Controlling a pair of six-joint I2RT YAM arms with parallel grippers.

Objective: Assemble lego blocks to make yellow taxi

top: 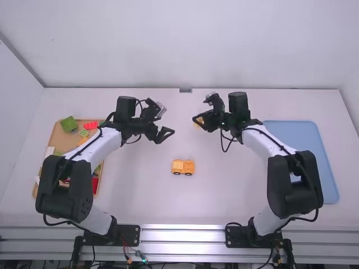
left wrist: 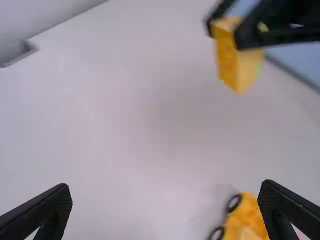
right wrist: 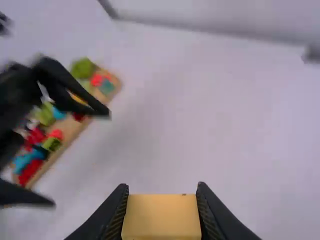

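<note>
High view: has both arms extended over the white table (top: pixel 140 190), with the left gripper (top: pixel 166 137) and the right gripper (top: pixel 198 121) facing each other across a gap. Has the left gripper wide open, with the two fingers well apart and nothing held between them. Has the right gripper closed on a yellow lego block (right wrist: pixel 161 218), gripped from two opposite sides. Holds this block above the table, to the right of the left gripper and apart from it.

Left wrist view: shows the same block in the right gripper, with a small patch of green at one side.

Has a yellow toy vehicle (top: pixel 183 167) with black wheels (left wrist: pixel 233 202) standing on the table, nearer the arm bases than either gripper and, from side to side, between the two. Touches this vehicle with neither gripper.

To the left of the left gripper, well apart: has a tan tray (top: pixel 55 135) loaded with mixed lego pieces, partly hidden by the left arm. Includes a green block (top: pixel 69 124) at the tray's far end and a red brick (top: pixel 90 125) just beside it. To the right of the right gripper, well apart: has a blue tray (top: pixel 305 137), partly covered by the right arm.
</note>
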